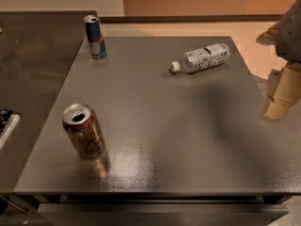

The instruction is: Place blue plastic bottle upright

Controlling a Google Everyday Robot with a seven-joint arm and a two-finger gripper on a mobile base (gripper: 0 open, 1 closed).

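Note:
The blue plastic bottle [203, 58] lies on its side at the back right of the dark grey table [160, 126]. It is clear, with a white-blue label, and its white cap points left. My gripper [282, 95] hangs at the right edge of the view, beyond the table's right edge. It is to the right of the bottle, nearer the front, and apart from it. It holds nothing that I can see.
A slim blue-silver can [95, 36] stands upright at the back left corner. An opened orange-brown can [83, 131] stands at the front left. A second dark counter [28, 79] adjoins on the left.

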